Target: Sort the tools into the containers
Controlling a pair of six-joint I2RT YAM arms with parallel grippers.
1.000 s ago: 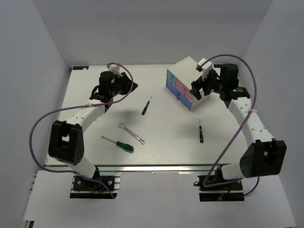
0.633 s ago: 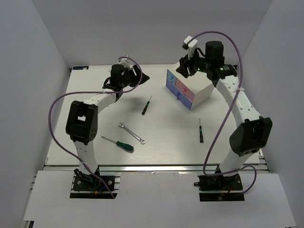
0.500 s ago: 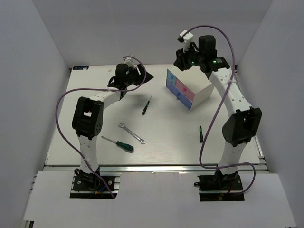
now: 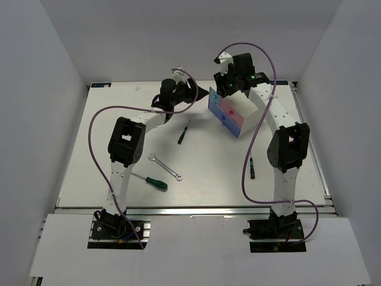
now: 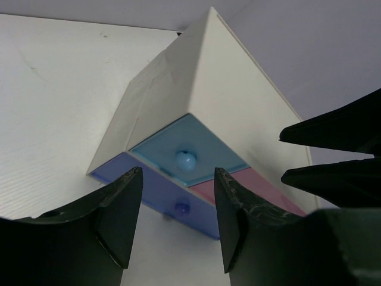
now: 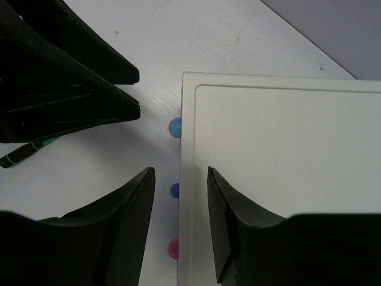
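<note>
Knob (image 5: 185, 159) of light-blue drawer (image 5: 156, 150) straight ahead of left claw (image 5: 177, 179), centred between its half-open, empty jaws. Right claw (image 6: 180, 173), parted and empty, above front edge of white cube-shaped cabinet (image 6: 286, 155).

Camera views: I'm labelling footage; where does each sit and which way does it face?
Top external: above and behind the bases, looking down on the table; left arm, right arm show.
Left wrist: on the left arm, facing the cabinet's drawers through the left claw.
Right wrist: over the cabinet, looking down its top past the right claw.
Wrist views share the light blue knob.
</note>
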